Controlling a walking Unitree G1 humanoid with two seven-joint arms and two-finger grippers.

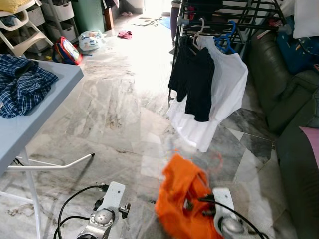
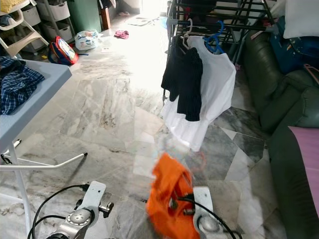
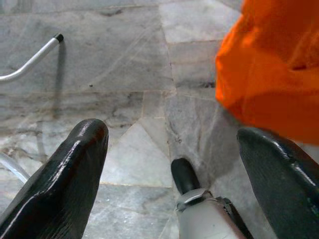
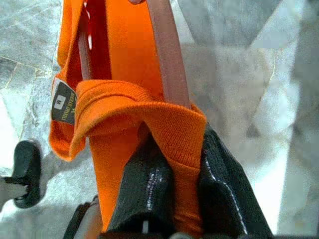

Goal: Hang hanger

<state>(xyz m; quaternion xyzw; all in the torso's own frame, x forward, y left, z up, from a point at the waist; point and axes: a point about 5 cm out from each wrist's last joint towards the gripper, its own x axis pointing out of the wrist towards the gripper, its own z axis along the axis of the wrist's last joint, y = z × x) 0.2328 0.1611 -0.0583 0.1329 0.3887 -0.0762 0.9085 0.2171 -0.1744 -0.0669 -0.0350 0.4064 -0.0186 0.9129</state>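
Observation:
An orange shirt (image 1: 182, 199) on a reddish hanger (image 4: 167, 55) hangs low over the marble floor, in front of me and slightly to the right. My right gripper (image 4: 174, 144) is shut on the shirt's collar and the hanger's shoulder. The hanger's hook shows as a faint blurred loop above the shirt. My left gripper (image 3: 172, 132) is open and empty, its fingers (image 3: 75, 164) spread wide above the floor beside the orange cloth. A black drying rack (image 1: 224, 15) stands farther ahead on the right, with a black shirt (image 1: 194, 79), a white shirt (image 1: 227, 89) and a blue hanger (image 1: 227, 42) on it.
A light blue table (image 1: 30, 119) on my left carries a plaid shirt (image 1: 20, 82); its white leg bar (image 1: 50, 167) juts over the floor. A dark green sofa (image 1: 289, 99) lines the right side. Toys and shelves stand at the far left.

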